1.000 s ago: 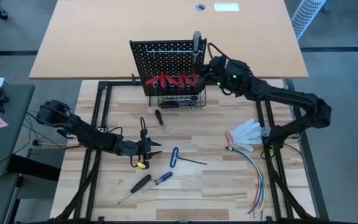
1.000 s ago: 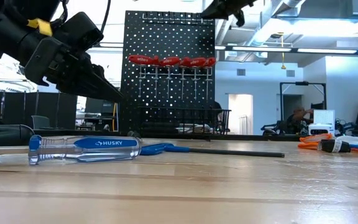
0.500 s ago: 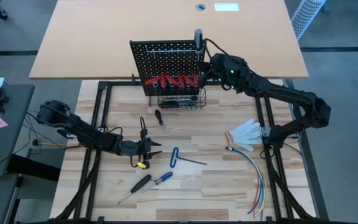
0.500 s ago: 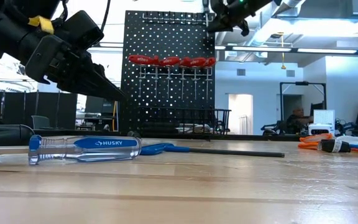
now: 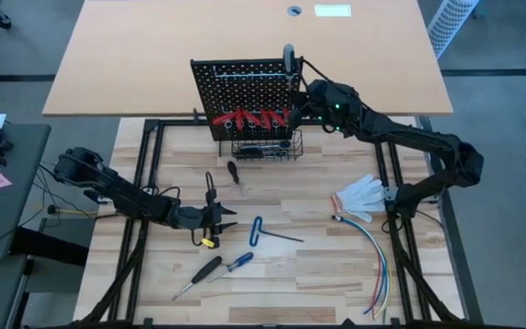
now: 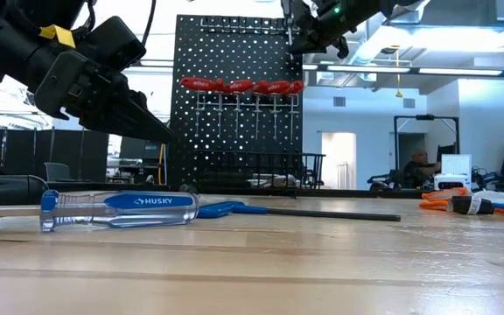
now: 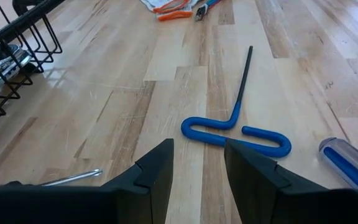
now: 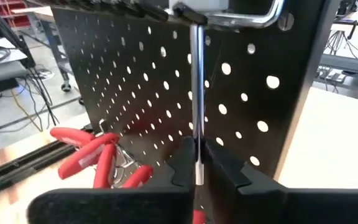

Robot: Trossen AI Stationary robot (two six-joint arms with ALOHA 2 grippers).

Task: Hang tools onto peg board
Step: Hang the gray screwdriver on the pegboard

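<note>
Slippage is the main worry. The right gripper is at the top right corner of the board, its fingers pinched on the bare metal shaft of a screwdriver. The shaft runs straight up into a ring holder on the top rail, and the handle stands above the rail in the high view.

If the fingers let go before the handle is seated on the ring, the tool could drop through (the shaft is thin and smooth) and land in the basket or on the red pliers hanging just below. A sideways tug while backing off could also tip the shaft in the ring, or rock the board, which stands upright on its own.

The left gripper hovers low over the table, well apart from the board, fingers spread and empty, with the blue hex key lying just ahead of it. More screwdrivers lie loose on the wood nearby, and a low sweep could knock them away.
</note>
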